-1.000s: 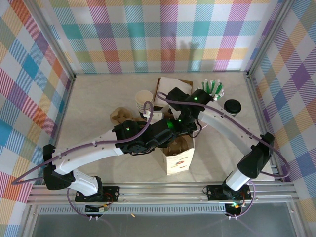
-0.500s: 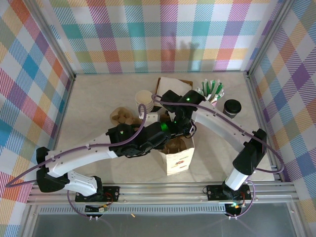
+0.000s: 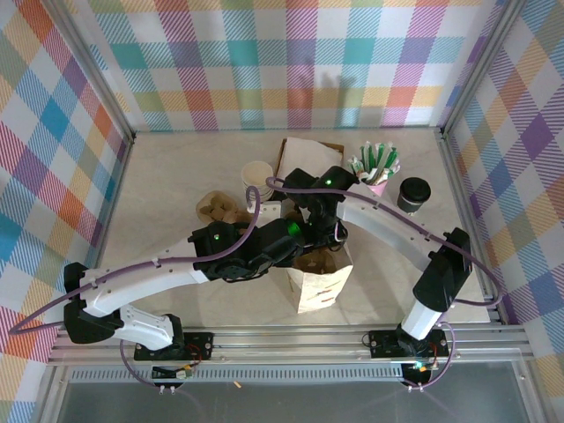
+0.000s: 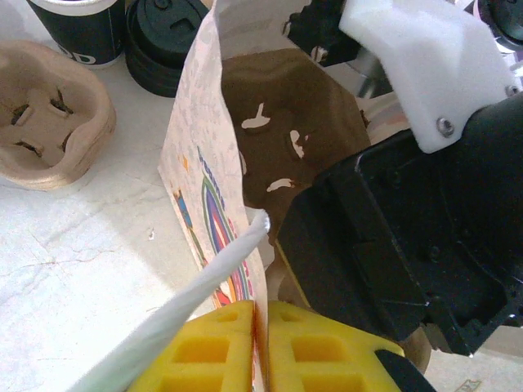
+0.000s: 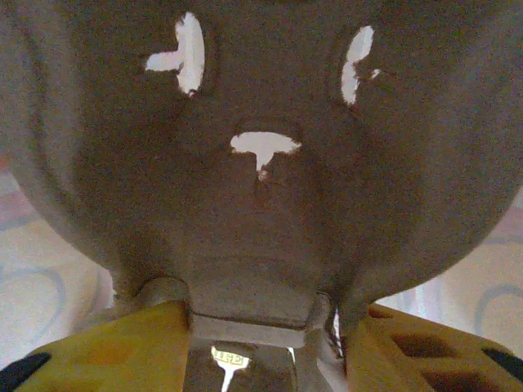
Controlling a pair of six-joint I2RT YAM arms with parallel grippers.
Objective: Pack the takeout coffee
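Black-lidded takeout coffee (image 3: 413, 193), seemingly upright, far right.

No text is fully legible. White paper bag (image 4: 204, 196) has colourful printed artwork w/ lettering too blurred to read. Dark paper cup (image 4: 82, 33) shows a fragment of white lettering, also unreadable.

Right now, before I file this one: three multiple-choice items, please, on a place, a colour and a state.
1. The coffee stands: A in the bag; B on the table, right of the sticks cup; C at the table's left edge.
2. The sticks cup is: A pink; B blue; C black.
3. The left gripper is: A open; B shut on the bag's edge; C shut on the coffee.
B, it stands lidded beside the sticks cup; A, its wall shows pink; B, the left wrist view shows it pinching the bag's edge.
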